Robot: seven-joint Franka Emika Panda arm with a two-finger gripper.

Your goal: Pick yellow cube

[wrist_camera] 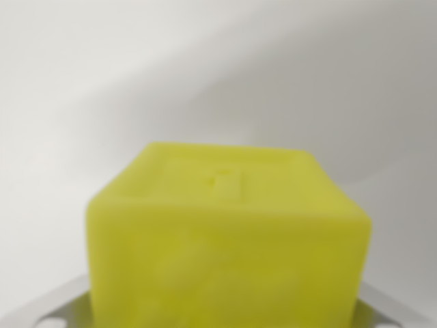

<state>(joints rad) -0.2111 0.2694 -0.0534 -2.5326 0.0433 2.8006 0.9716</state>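
Wrist view is about a third yellow cube. It fills the lower centre of the frame, very close to the lens and out of focus. Two faces show: the top, tilted away from the camera, and a front face that runs off the bottom edge. The top face has a faint raised or stamped mark near its middle; too blurred to read.

Gripper: only grey metal parts show, poking out low on either side of the cube, one at the wrist view's left corner, one at the wrist view's right. The left piece has a dark slot or hole in it. Both sit right against the cube's lower edges, and the cube is between them. Fingertips are hidden behind the cube, so actual contact can't be seen. Whether the pincer is spread or pinching the cube: cannot tell from this frame.

Behind and above the cube is a plain white surface, with a soft grey shadow band running diagonally across it above the cube. Whether the cube's base touches the surface is not visible.
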